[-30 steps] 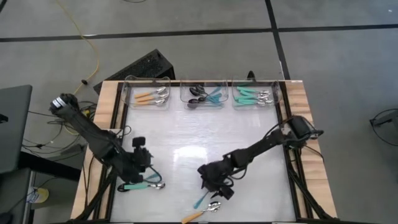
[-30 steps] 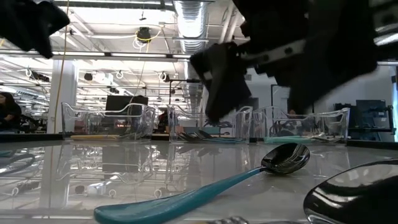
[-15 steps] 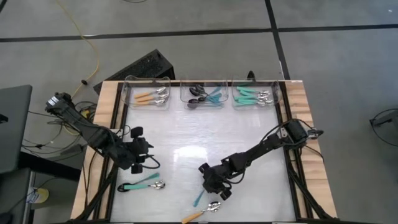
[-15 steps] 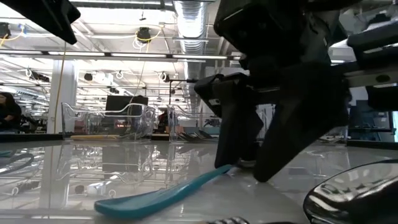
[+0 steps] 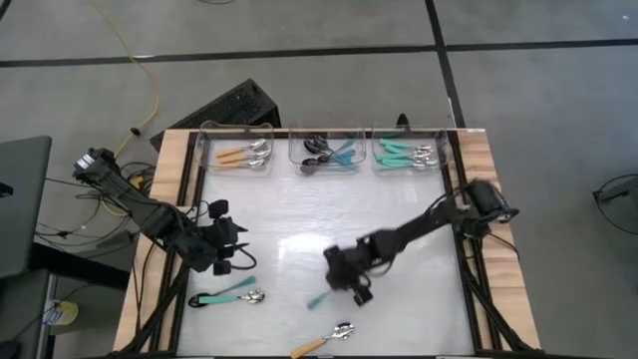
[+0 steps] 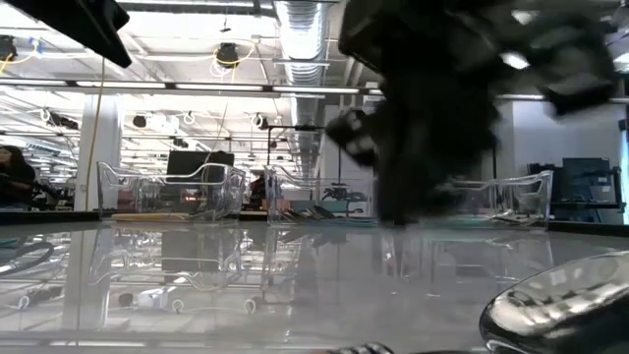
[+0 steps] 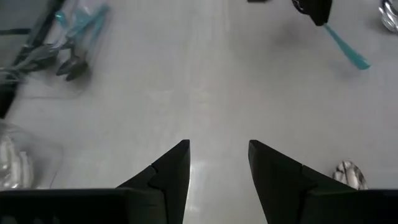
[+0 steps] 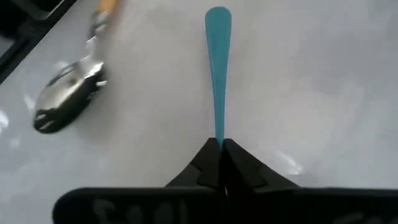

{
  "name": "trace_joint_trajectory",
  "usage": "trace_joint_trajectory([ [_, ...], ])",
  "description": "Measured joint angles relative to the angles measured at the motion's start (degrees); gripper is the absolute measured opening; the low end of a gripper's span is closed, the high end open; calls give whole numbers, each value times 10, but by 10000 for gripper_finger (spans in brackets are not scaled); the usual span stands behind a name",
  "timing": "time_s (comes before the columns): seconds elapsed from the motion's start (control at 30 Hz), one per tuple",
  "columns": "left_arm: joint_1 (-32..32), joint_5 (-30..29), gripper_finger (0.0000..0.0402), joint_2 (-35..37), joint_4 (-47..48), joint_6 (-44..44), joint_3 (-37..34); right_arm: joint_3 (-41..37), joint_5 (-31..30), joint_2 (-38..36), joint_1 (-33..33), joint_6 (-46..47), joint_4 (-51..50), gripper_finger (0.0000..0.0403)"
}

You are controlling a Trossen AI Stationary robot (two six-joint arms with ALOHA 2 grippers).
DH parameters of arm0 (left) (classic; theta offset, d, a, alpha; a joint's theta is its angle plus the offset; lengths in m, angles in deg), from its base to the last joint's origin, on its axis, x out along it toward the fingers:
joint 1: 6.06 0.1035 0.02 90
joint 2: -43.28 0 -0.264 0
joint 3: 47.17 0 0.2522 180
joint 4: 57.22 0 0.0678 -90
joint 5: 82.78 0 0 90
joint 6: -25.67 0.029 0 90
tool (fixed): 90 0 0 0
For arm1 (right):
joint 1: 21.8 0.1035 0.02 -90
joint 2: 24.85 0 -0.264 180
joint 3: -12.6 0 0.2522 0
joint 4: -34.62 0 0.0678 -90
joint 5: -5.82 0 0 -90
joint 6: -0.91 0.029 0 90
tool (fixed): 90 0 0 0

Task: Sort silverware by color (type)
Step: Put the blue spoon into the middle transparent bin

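Lifted now: right claw (image 8: 219, 149), pinched shut on teal spoon (image 8: 217, 68), up off the tabletop and shifted toward frame centre in the high view, versus half a second back when it was pressed down at the spoon lower in frame. Handle sticking out down-left of the fingers, bowl hidden in the grip. Low view agrees: teal handle gone from the foreground, just a dark blur of gripper. Means pick looks done, carry to a bin probably next. Black bowl seen a second ago, so guessing the middle bin (image 5: 327, 155) with the other black-and-teal ones.

Left claw (image 7: 219, 163) pulled back a touch, hovering at left-centre, fingers apart, holding nothing.

Still loose: silver spoon with teal handle (image 5: 227, 296) at lower left, orange spoon (image 5: 325, 339) at bottom centre with a shiny, dented-looking silver bowl.

Materials: slim matte plastic handles, flat and rounded at the tip; glossy white tabletop, reflective; clear thin-walled bins along the top edge, left bin (image 5: 237, 148) orange, right bin (image 5: 411, 150) teal.
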State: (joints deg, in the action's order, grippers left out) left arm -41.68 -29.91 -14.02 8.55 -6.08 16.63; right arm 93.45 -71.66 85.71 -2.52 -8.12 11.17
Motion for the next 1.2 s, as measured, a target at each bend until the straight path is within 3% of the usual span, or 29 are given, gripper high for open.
trace_joint_trajectory([
  [0.23,0,-71,148,0,0,-15,0,1,-37,-127,-100,97,-54,19],
  [0.33,0,-110,148,0,0,-25,0,1,-97,-174,-158,136,-50,19],
  [0.57,0,-160,148,0,0,-34,0,2,-164,-232,-311,21,-46,19],
  [0.83,19,-162,148,0,-1,-45,0,18,-167,-184,-451,-114,-44,19],
  [0.93,35,-161,148,0,-4,-46,0,53,-151,-132,-467,-136,-33,19],
  [1.2,58,-161,148,0,-8,-49,0,146,-140,-23,-483,-139,-126,21],
])
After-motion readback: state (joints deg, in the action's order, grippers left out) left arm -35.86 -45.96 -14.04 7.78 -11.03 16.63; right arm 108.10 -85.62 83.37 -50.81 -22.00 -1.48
